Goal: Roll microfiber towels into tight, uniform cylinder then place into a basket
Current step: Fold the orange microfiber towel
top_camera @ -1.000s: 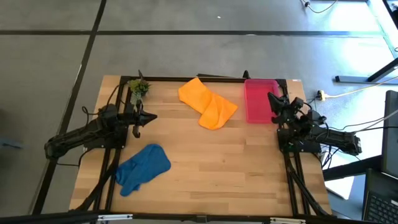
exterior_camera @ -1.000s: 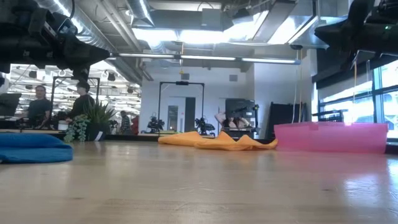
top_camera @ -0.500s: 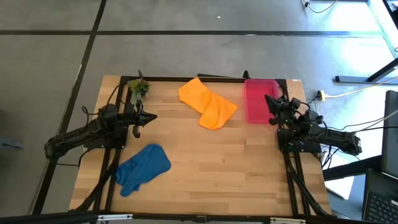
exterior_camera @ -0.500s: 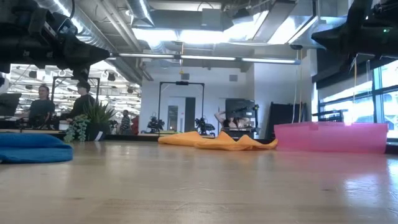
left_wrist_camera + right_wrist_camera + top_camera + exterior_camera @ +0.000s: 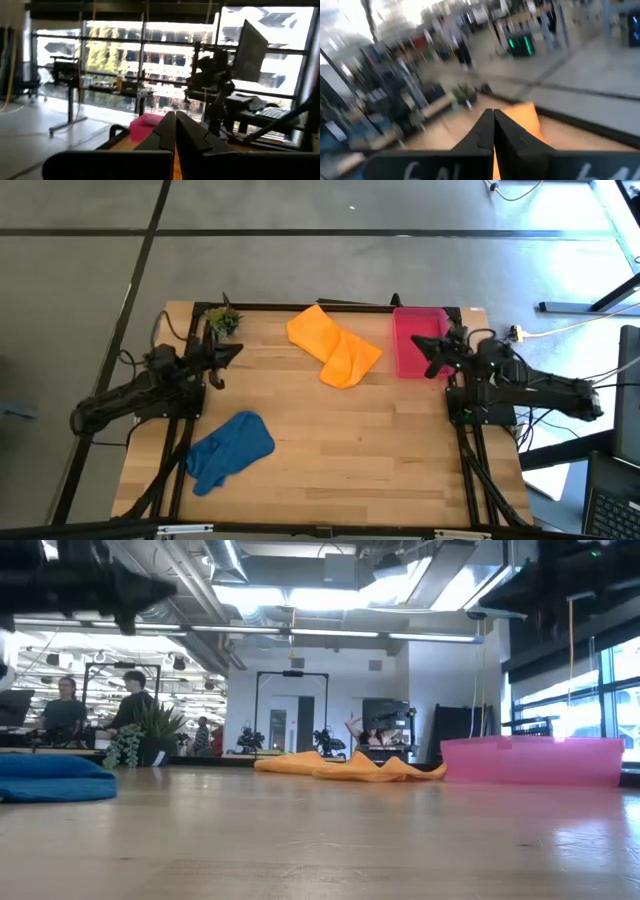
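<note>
Left arm has lifted since a second ago, tips now raised and pointing inward. Left gripper (image 5: 232,352) sits at the table's (image 5: 330,440) 9 o'clock edge, fingers pressed together, empty. Right gripper (image 5: 428,365) hangs at 3 o'clock over the basket's (image 5: 412,330) near end, fingers pressed together, empty. Orange towel (image 5: 335,345) lies crumpled at 12 o'clock, just beside the basket. Blue towel (image 5: 228,450) lies bunched at 7 o'clock. Plant (image 5: 223,321) stands at 10 o'clock.
</note>
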Robot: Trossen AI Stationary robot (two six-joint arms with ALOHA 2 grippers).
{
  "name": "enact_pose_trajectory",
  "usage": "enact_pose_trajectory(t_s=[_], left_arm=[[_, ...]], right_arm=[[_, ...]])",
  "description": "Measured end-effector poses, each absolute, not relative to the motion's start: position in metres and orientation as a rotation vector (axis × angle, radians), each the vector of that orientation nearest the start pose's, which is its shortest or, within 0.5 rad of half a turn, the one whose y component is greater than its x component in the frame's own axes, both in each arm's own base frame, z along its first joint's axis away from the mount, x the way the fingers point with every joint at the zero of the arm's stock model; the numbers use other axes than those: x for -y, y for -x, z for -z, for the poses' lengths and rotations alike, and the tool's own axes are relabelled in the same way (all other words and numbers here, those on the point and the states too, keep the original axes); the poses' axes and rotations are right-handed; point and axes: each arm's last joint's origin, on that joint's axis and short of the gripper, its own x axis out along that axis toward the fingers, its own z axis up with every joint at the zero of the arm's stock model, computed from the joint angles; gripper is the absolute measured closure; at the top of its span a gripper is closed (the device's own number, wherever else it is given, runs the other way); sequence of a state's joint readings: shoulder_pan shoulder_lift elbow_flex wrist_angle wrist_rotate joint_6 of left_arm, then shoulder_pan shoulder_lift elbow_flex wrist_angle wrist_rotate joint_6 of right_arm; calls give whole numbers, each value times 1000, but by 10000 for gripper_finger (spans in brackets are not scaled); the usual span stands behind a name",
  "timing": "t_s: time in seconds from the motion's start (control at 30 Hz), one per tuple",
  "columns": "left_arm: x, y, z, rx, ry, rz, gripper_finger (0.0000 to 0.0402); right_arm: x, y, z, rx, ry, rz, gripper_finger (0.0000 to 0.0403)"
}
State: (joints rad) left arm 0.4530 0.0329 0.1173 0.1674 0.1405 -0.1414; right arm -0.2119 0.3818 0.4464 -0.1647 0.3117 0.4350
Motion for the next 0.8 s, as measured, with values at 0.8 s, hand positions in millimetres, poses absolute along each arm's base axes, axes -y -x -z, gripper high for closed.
enact_pose_trajectory(t_s=[0.8], left_arm=[[-71, -163, -285, -462, 300, -308, 400]], right_arm=[[82, -240, -321, -891, -481, 619, 366]])
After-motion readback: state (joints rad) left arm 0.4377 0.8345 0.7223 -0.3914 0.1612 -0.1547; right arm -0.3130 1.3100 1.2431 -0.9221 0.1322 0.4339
